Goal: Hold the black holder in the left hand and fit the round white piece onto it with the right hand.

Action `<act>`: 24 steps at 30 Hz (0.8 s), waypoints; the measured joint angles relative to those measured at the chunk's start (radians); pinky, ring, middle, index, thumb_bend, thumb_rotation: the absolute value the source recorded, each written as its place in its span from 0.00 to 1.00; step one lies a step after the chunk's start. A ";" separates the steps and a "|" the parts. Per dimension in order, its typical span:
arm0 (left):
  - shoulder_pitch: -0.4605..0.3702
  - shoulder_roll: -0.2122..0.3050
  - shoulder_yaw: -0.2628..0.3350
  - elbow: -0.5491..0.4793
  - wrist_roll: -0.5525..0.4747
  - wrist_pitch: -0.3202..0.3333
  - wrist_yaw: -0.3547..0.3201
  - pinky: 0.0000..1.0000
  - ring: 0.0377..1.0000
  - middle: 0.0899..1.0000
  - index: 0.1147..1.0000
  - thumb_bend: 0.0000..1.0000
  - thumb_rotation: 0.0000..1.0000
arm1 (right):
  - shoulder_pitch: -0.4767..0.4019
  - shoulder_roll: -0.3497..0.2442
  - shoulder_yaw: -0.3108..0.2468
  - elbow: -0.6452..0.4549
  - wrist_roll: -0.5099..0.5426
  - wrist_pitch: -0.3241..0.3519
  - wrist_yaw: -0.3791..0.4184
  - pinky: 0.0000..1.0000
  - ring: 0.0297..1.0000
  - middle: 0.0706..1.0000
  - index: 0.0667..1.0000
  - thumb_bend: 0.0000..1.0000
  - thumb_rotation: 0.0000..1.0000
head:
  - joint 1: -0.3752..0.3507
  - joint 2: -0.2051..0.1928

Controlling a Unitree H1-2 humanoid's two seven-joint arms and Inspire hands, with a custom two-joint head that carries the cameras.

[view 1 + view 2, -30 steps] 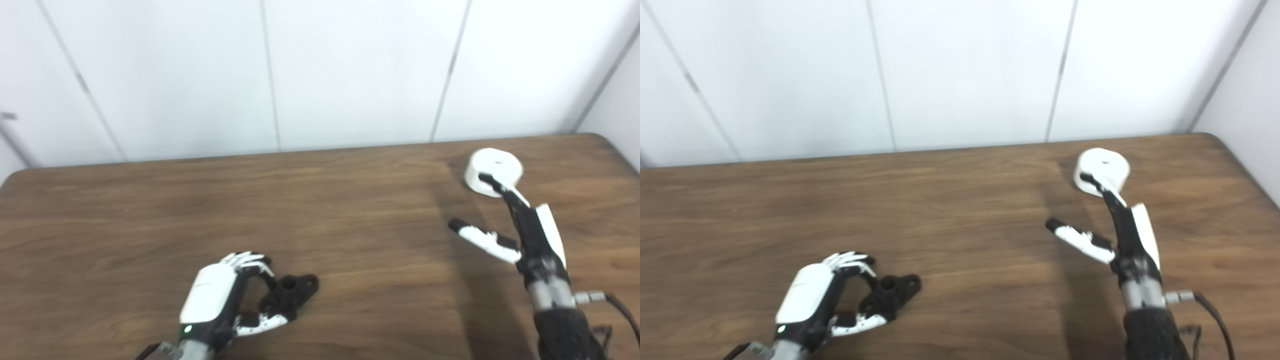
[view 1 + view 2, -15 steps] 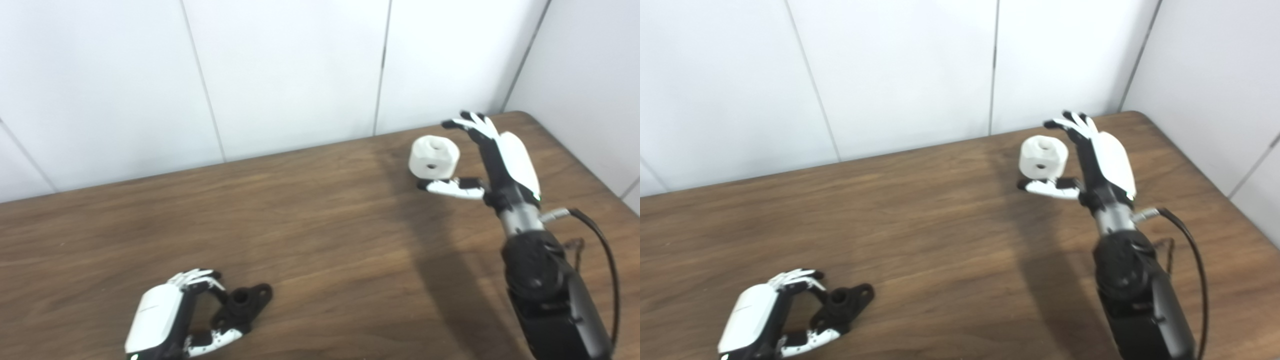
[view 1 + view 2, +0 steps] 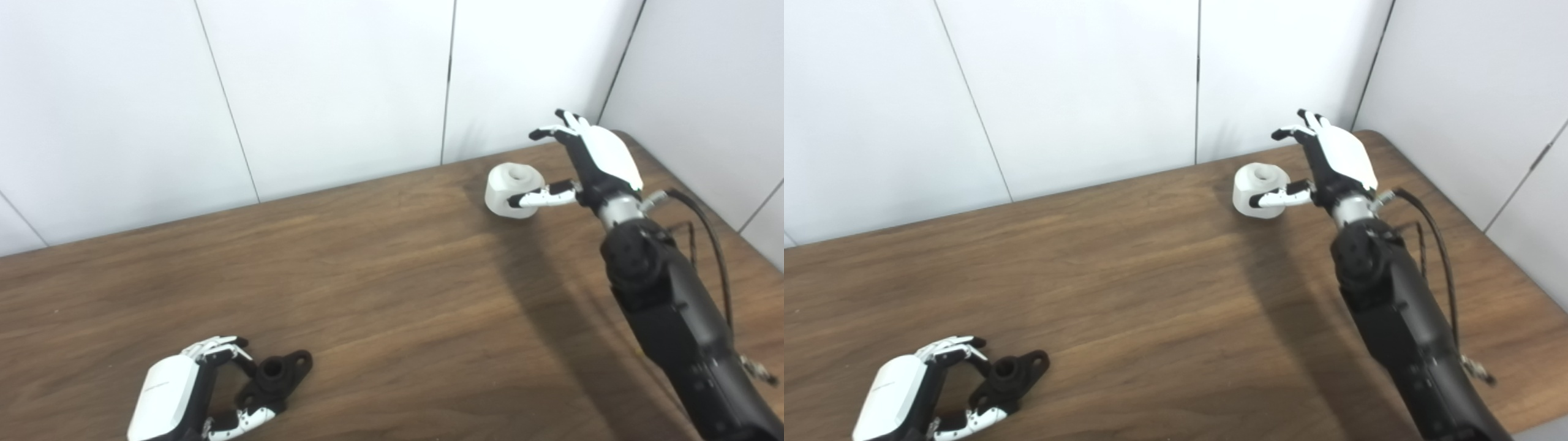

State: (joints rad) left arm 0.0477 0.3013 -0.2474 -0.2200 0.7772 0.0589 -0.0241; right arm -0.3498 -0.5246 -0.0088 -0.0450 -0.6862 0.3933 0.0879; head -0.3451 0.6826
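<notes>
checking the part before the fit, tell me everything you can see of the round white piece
The round white piece is a short, thick matte cylinder with rounded edges and a round recess in its upper face. It sits slightly tilted at the far right of the wooden table. The right robot hand is at it, thumb across its front side, fingers spread above. A firm grip cannot be told.

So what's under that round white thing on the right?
The round white piece sits on the brown table; the right hand is beside it. Its underside is hidden.

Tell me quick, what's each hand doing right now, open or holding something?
Left hand: fingers curled around the black holder on the table.
Right hand: open, thumb against the round white piece, other fingers spread above it, no grasp.
</notes>
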 measured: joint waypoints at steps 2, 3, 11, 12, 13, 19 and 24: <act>0.000 0.000 0.001 0.000 0.000 0.000 0.000 0.81 0.79 0.72 0.42 0.52 0.04 | -0.029 -0.017 0.018 0.044 -0.005 0.002 0.019 1.00 1.00 0.98 0.78 0.89 0.31 | 0.000 0.000; 0.000 0.000 0.001 0.000 0.000 0.000 0.000 0.81 0.79 0.72 0.42 0.52 0.04 | -0.043 -0.022 0.024 0.066 -0.006 0.003 0.028 1.00 1.00 0.98 0.78 0.90 0.30 | 0.000 0.000; -0.001 0.000 0.002 0.000 0.000 0.000 0.000 0.81 0.79 0.72 0.42 0.52 0.04 | -0.118 -0.055 0.086 0.168 -0.015 0.029 0.075 1.00 1.00 0.98 0.80 0.92 0.32 | -0.006 -0.002; -0.001 0.000 0.003 0.000 0.001 0.000 0.000 0.81 0.79 0.72 0.42 0.52 0.04 | -0.125 -0.055 0.092 0.179 -0.016 0.031 0.077 1.00 1.00 0.98 0.80 0.92 0.32 | -0.006 -0.002; -0.001 0.000 0.003 0.000 0.001 0.000 0.000 0.81 0.79 0.72 0.42 0.52 0.04 | -0.132 -0.055 0.103 0.195 -0.017 0.033 0.079 1.00 1.00 0.98 0.80 0.92 0.32 | -0.006 -0.003; -0.001 0.000 0.004 0.000 0.000 0.000 0.000 0.81 0.79 0.72 0.42 0.52 0.04 | -0.150 -0.055 0.138 0.230 -0.023 0.041 0.088 1.00 1.00 0.98 0.79 0.91 0.29 | -0.006 -0.005; -0.001 0.000 0.004 0.000 0.001 0.000 0.000 0.81 0.79 0.72 0.42 0.52 0.04 | -0.158 -0.056 0.166 0.252 -0.042 0.053 0.099 1.00 1.00 0.98 0.78 0.90 0.30 | -0.006 -0.005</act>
State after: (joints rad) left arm 0.0468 0.3014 -0.2430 -0.2203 0.7777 0.0587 -0.0239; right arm -0.5077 -0.5803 0.1569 0.2070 -0.7286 0.4463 0.1871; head -0.3513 0.6780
